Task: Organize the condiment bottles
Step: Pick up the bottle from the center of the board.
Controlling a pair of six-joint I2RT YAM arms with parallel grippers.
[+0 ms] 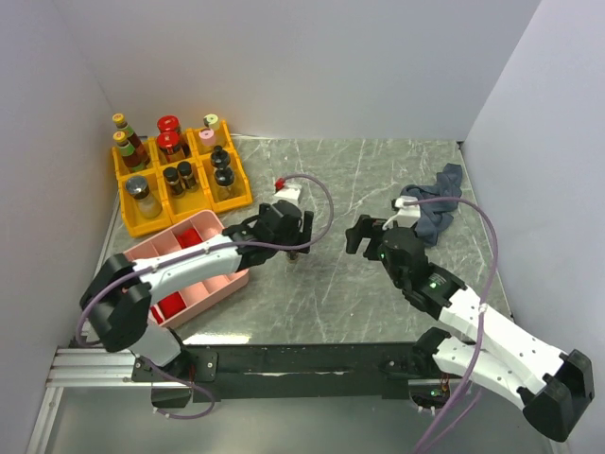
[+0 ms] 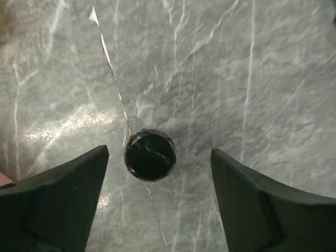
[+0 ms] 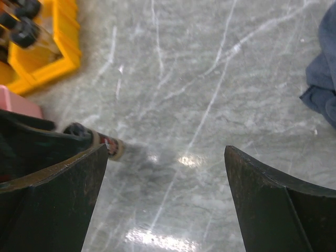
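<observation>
Black-capped jar [image 2: 150, 155] stands on marble table [image 2: 252, 79], inside the wide-open left gripper [image 2: 159, 156], slightly toward nine o'clock. Best to centre, lower past the cap, then close. The right gripper [image 3: 166, 149], also wide, holds nothing.

The spice jar [image 2: 150, 155] has a black cap, the table [image 1: 378, 293] is grey with white veins, the bins [image 1: 145, 227] yellow, the cloth [image 1: 438, 210] blue-grey.

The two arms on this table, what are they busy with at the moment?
The left gripper hangs open right above a black-capped jar that stands alone on the marble table, jaws on either side and not touching it. The right gripper is open too and holds nothing. The other bottles sit in the yellow bins at the far left.
</observation>
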